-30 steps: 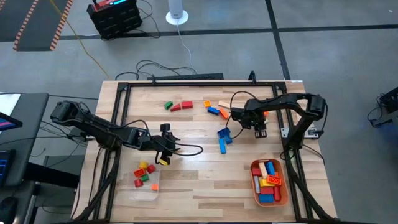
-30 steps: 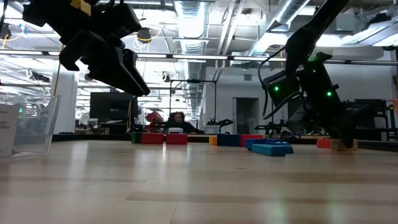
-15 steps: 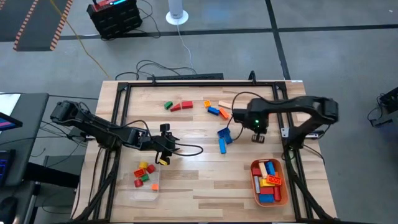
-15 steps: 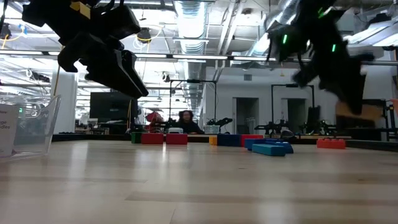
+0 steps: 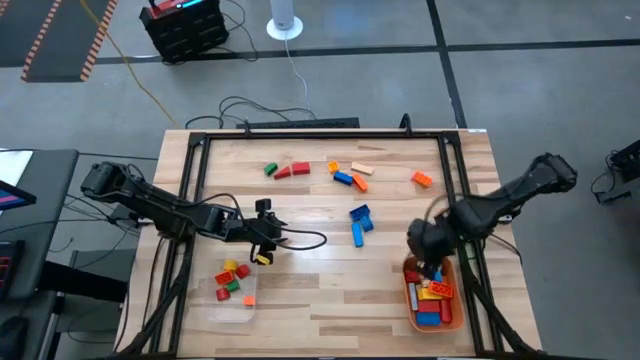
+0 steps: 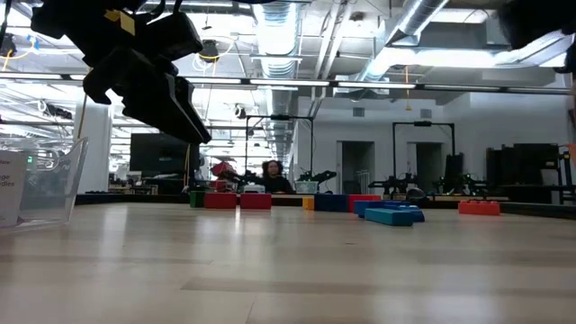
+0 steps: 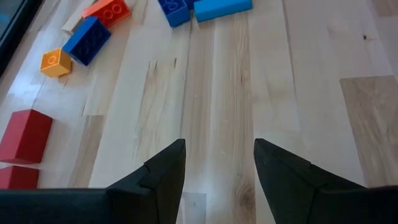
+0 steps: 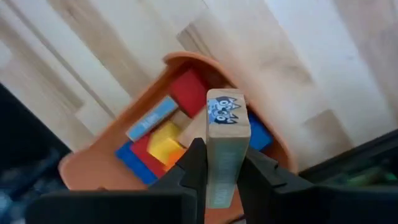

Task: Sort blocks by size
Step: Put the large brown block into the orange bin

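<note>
My right gripper point(image 5: 428, 248) hangs over the orange tray point(image 5: 408, 296) at the near right, shut on a long tan block point(image 8: 227, 118) with a blue picture on its end. Several long blocks point(image 5: 432, 292) lie in that tray. My left gripper point(image 7: 219, 144) stands open above bare table at the left middle point(image 5: 265, 240), nothing between its fingers. Loose blocks rest flat on the table: green and red ones point(image 5: 285, 170), orange, blue and tan ones point(image 5: 350, 176), one orange point(image 5: 421, 179) and blue ones point(image 5: 358, 222). Small blocks point(image 5: 232, 280) lie in the clear tray point(image 5: 236, 312). My right gripper pinches the tan block's two long sides point(image 8: 224, 158) between its two fingers, which come from above, pointing down. The block lies across the fingers and sticks out on the wrist camera's side. It hangs lifted clear above the orange tray, its pictured end point(image 8: 225, 111) toward the wrist camera.
A black frame point(image 5: 190, 190) runs along the table's far, left and right sides. Cables point(image 5: 300, 240) trail on the wood by the left gripper. Bare wood lies between the two trays near the front edge. A person point(image 6: 268, 175) sits far behind the table.
My right gripper has lifted the tan block off the table's far right part, risen, rolled about, and swung toward the near edge until it hangs over the orange tray. An orange block it stood over shows on the table now.
</note>
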Robot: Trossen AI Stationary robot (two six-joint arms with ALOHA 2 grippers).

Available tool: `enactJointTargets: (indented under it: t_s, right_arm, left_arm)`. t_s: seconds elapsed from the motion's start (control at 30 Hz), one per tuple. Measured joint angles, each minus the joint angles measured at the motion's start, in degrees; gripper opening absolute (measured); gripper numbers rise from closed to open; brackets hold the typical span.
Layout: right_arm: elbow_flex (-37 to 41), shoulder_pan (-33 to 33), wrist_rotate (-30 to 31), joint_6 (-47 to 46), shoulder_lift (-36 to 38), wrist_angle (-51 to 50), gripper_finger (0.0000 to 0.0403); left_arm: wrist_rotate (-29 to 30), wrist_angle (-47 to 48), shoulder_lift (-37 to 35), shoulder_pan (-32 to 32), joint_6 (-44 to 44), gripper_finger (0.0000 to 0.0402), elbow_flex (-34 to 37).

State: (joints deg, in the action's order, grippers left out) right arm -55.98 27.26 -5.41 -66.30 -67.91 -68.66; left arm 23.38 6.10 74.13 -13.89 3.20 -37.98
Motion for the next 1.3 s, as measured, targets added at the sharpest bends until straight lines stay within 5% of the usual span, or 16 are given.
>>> enactJointTargets:
  t_s: [0.1,0.43,0.57,0.63,0.73,1.3]
  right_arm:
    - [0.01,4.76,4.04,-5.42,-0.82,0.73,0.0104]
    - [0.01,5.04,0.72,-10.88,-1.48,-0.14,0.0189]
    - [0.01,0.91,10.45,-7.81,-1.5,-8.22,0.0193]
    - [0.01,-2.22,18.35,-6.82,-1.5,-10.9,0.019]
    - [0.01,-8.61,22.48,-0.13,-1.49,-10.65,0.0185]
    - [0.01,-55.51,21.96,49.0,-2.44,6.06,0.0209]
  left_arm:
    - [0.0,-0.15,0.01,0.0,0.07,0.0184,0.0]
    - [0.0,-3.18,0.0,0.0,-2.79,0.0184,0.0]
    - [0.0,-3.2,0.01,0.0,-3.28,0.0184,0.0]
    - [0.0,-3.48,0.0,0.0,-3.68,0.0184,0.0]
    - [0.0,-4.06,0.01,0.0,-4.58,0.0184,0.0]
    - [0.0,-2.6,0.0,0.0,-5.68,0.0184,-0.01]
